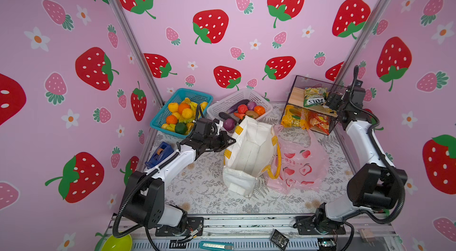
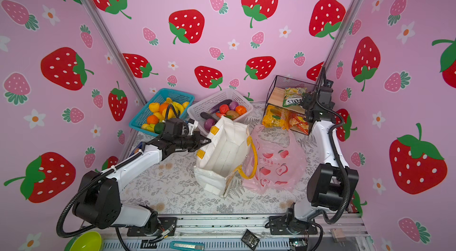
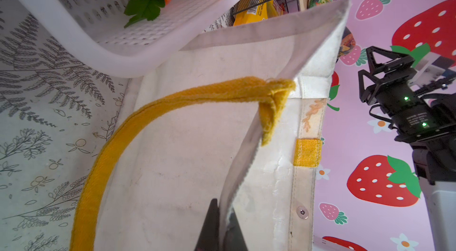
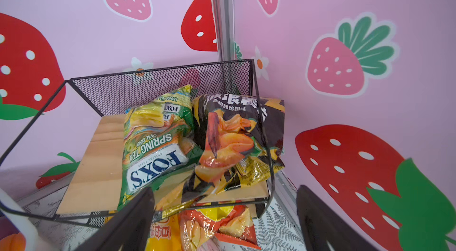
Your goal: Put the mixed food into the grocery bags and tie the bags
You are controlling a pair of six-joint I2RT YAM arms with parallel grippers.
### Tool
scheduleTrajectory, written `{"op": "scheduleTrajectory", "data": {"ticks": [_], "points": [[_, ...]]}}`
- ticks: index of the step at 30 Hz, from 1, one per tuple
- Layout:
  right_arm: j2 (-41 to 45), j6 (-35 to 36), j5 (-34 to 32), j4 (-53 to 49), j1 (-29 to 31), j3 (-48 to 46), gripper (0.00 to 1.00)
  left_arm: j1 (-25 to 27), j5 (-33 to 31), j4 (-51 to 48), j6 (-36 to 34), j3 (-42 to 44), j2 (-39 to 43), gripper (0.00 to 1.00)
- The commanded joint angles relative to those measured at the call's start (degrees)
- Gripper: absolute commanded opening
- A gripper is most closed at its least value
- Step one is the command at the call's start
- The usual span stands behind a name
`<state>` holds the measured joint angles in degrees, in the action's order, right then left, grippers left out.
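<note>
the tote (image 3: 185, 163) was matt, coarse white cloth, its handle (image 3: 103, 163) rough yellow webbing. the pink bag (image 1: 301, 163) was thin, glossy, see-through plastic. the white basket (image 3: 74, 30) was smooth perforated plastic. the rack (image 4: 160, 84) was black metal mesh over a pale wooden shelf (image 4: 98, 158); the packets (image 4: 153, 138) were crinkled, shiny foil.

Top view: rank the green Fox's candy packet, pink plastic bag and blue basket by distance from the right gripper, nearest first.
1. Green Fox's candy packet, upper rack shelf, beside the right gripper.
2. Pink plastic bag, on the table, right of centre.
3. Blue basket, back left.
</note>
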<state>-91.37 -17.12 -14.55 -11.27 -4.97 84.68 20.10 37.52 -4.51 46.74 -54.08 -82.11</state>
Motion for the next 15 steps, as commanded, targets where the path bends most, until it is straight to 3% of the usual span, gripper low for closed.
{"op": "scheduleTrajectory", "data": {"ticks": [1,5,8,15], "points": [[-3.75,-1.22,-4.95,-1.29,0.23,3.50,0.93,-0.10,-1.22,-0.59,-0.60,0.01,0.54,0.03],[-9.19,-0.20,-7.50,-2.23,0.23,6.91,0.88,-0.07,-1.22,-0.19,-0.34,0.36,0.28,0.02],[-11.39,0.66,-7.48,-1.63,0.23,7.34,0.79,-0.10,-0.99,-0.23,-0.33,0.35,0.18,0.01],[-9.50,3.07,-6.55,1.05,0.18,4.81,0.33,-0.10,-1.39,-0.49,-0.40,0.25,-0.03,0.01]]}}
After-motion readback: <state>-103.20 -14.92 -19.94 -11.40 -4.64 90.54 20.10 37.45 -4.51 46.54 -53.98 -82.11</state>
